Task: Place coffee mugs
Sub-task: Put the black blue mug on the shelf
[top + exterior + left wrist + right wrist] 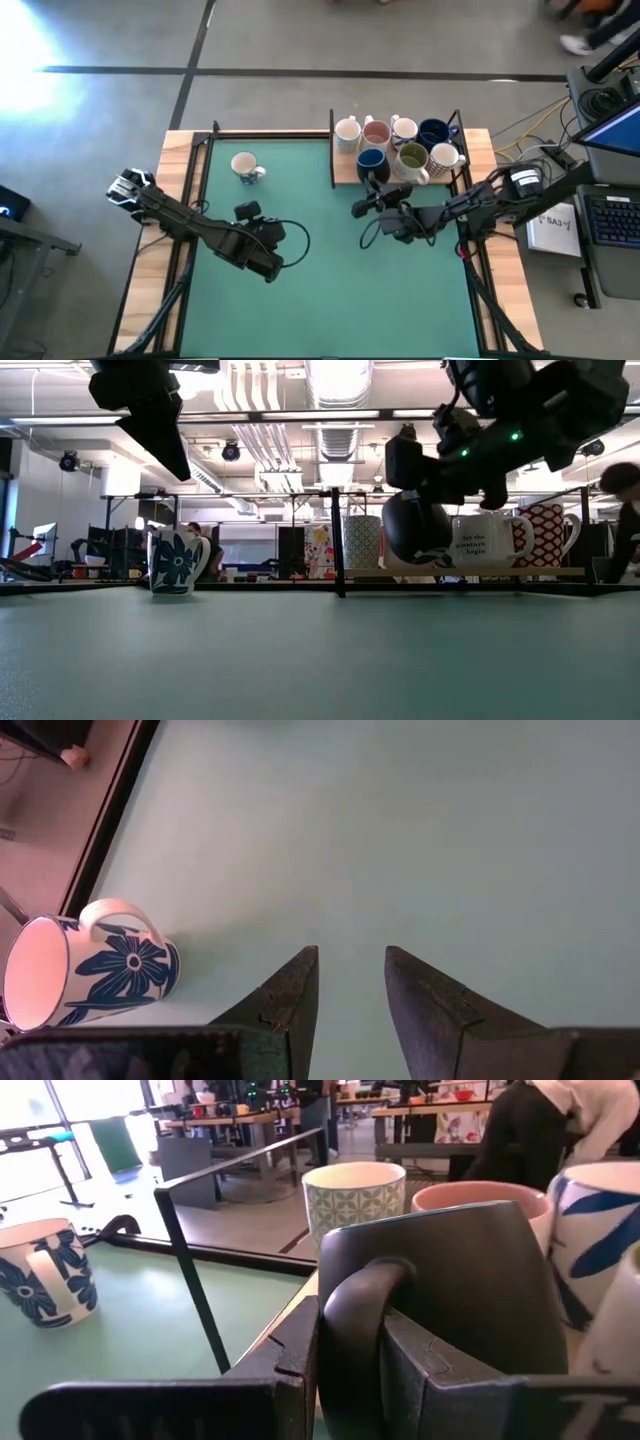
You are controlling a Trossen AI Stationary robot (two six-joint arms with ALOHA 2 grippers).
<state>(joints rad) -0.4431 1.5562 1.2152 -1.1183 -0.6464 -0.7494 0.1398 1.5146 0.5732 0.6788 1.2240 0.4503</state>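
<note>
Several coffee mugs stand grouped on a wooden board (340,168) at the table's far right, among them a white (347,132), a pink (376,133) and an olive one (412,157). My right gripper (350,1380) is shut on a dark mug (372,163) at the board's near left corner. A white mug with blue flowers (245,167) stands on its base on the green mat at the far left. My left gripper (350,990) hangs open above the mat's near middle (268,262), tilted down, with nothing between its fingers. My right gripper pinches the dark mug's handle (352,1315) between its two fingers (295,1370), one on each side of the loop. The fingers come in level, from the table's near right side. The mug (415,525) is tilted over the board.
A black wire frame (332,150) fences the board on its left and right. The mugs behind the held one stand close to it. Bare green mat (330,290) stretches between the two arms. People and desks show in the room beyond the table.
</note>
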